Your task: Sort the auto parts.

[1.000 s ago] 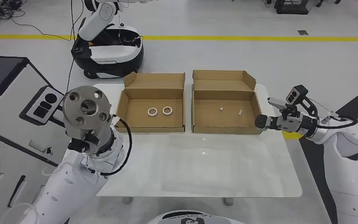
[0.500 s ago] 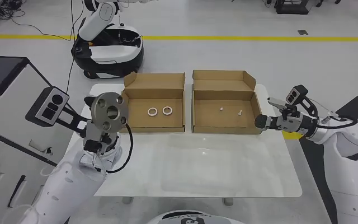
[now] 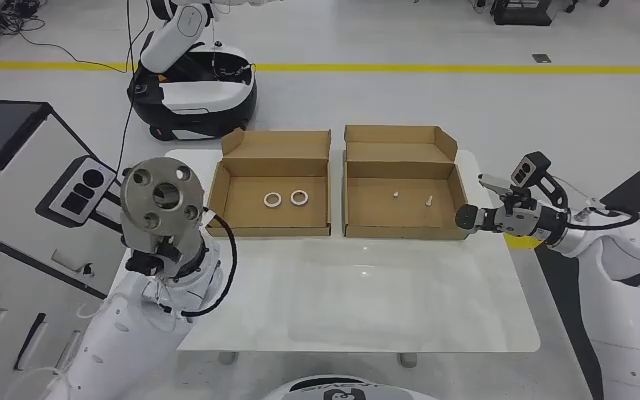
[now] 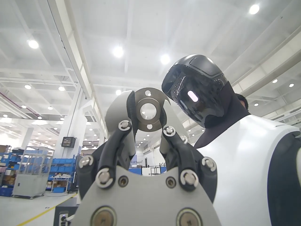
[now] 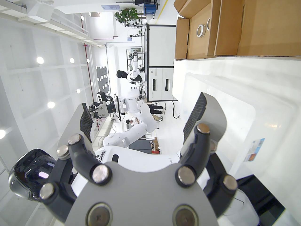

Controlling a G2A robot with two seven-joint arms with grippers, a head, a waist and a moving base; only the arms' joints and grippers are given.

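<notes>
My left gripper (image 4: 147, 111) is shut on a round metal flange (image 4: 147, 110) with a centre bore and small bolt holes, gripped by its edges. It is raised high over the table's left edge, so the flange (image 3: 160, 197) looms large in the top view. Two white rings (image 3: 271, 200) (image 3: 298, 197) lie in the left cardboard box (image 3: 268, 232). Two small white parts (image 3: 397, 195) (image 3: 428, 199) lie in the right cardboard box (image 3: 400, 233). My right gripper (image 3: 467, 217) hangs at the table's right edge beside that box, open and empty (image 5: 143, 114).
The two open boxes stand side by side at the back of the white table (image 3: 400, 290). A second white robot (image 3: 195, 80) stands on the floor behind the table. A grey cabinet (image 3: 20, 130) is off to the left.
The left arm swung the flange right toward the left box half a second ago, then back left to nearly where it began. The right arm has not moved.
</notes>
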